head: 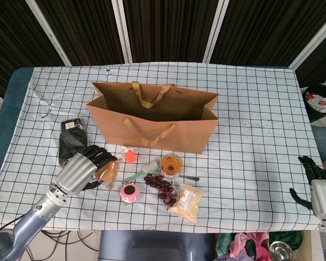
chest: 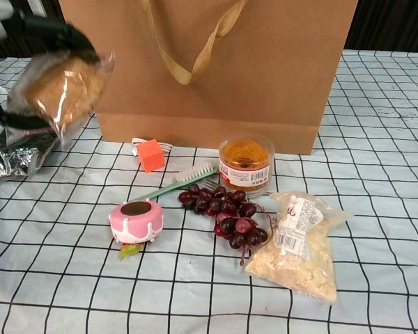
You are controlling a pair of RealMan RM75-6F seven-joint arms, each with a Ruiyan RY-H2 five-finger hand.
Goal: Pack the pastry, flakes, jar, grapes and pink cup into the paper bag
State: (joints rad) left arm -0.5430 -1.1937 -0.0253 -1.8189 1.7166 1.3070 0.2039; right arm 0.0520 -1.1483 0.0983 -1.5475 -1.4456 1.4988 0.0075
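Note:
My left hand [head: 82, 169] grips the wrapped brown pastry [head: 107, 172] [chest: 61, 94] and holds it lifted off the table, left of the open paper bag [head: 155, 122] [chest: 216, 69]. On the cloth in front of the bag lie the pink cup [head: 130, 192] [chest: 135, 221], the dark grapes [head: 162, 187] [chest: 226, 210], the jar [head: 171, 165] [chest: 246, 162] and the packet of flakes [head: 186, 202] [chest: 299, 245]. My right hand [head: 314, 182] rests at the table's right edge with its fingers apart, holding nothing.
A dark foil packet [head: 72, 143] [chest: 17, 153] lies left of the bag. An orange cube [head: 130, 156] [chest: 151, 154] and a green brush [head: 140, 171] [chest: 174, 184] sit between the bag and the cup. A fork handle [head: 191, 178] pokes out right of the jar.

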